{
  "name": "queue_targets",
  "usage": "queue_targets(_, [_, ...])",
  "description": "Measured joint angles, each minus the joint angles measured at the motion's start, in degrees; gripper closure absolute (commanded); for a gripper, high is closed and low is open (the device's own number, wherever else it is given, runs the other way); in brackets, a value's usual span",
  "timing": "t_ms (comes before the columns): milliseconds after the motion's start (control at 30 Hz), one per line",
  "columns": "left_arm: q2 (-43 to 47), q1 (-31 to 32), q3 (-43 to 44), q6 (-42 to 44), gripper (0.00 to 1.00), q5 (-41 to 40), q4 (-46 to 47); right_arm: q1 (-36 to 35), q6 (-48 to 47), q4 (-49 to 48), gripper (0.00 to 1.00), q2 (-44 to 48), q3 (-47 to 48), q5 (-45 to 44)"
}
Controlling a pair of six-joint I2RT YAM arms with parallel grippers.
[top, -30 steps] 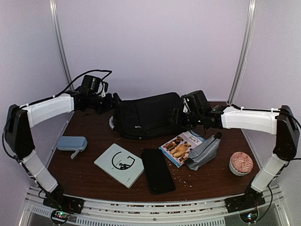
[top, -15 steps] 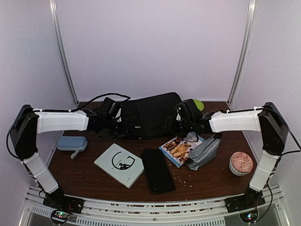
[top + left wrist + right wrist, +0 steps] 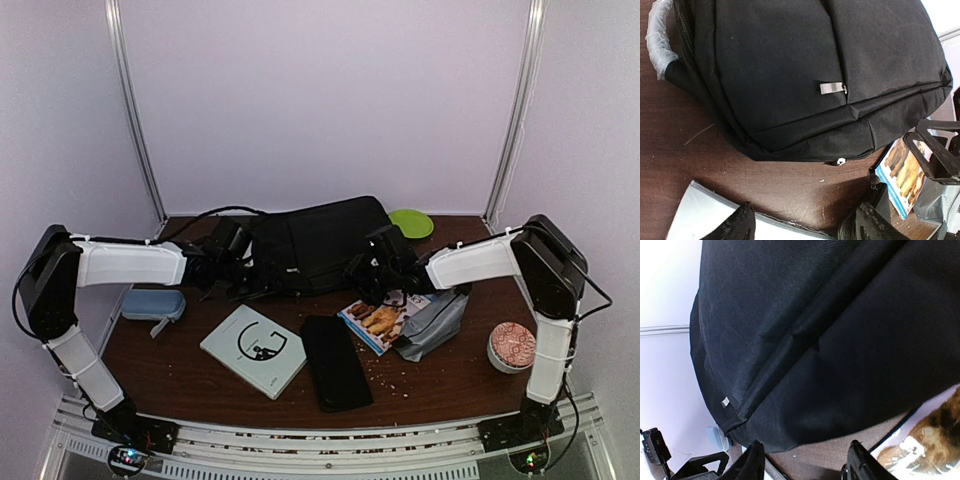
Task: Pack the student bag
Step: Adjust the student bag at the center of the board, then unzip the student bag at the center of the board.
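On the table (image 3: 450, 385), the soft black student bag (image 3: 315, 240) lies flat

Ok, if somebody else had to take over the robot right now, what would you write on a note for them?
Left hand: open, holding nothing, by the near left edge of the student bag.
Right hand: open, holding nothing, by the bag's near right edge.
Bag: lying flat at the back of the table; it looks zipped shut.
Done: nothing packed that I can see.
Left: open the bag, then probably put in the dog book, white book, flat black case, grey pouch and blue case lying in front of it.
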State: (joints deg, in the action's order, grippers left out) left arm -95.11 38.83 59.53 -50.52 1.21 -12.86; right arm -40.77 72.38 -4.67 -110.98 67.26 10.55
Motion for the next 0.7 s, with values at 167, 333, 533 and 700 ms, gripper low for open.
queue_targets(167, [0.0,0.4,0.0,0.0,0.30,-0.2,0.7,0.3,3.3,-1.7,0.65,-2.8,1.6,1.1])
queue_targets(333, [0.2,1.0,-1.3,0.1,0.34,-0.1,3.7,0.4,5.6,-2.7,0.87,-3.3,2.4,2.2])
queue_targets(533, [0.7,1.3,-3.9,0.6,0.38,0.2,8.1,0.5,7.3,-3.7,1.00,-3.1,3.1,3.2])
queue_targets(700, [0.8,1.4,-4.0,1.2,0.38,1.2,12.0,0.5,7.8,-3.7,1.00,-1.8,3.1,4.0])
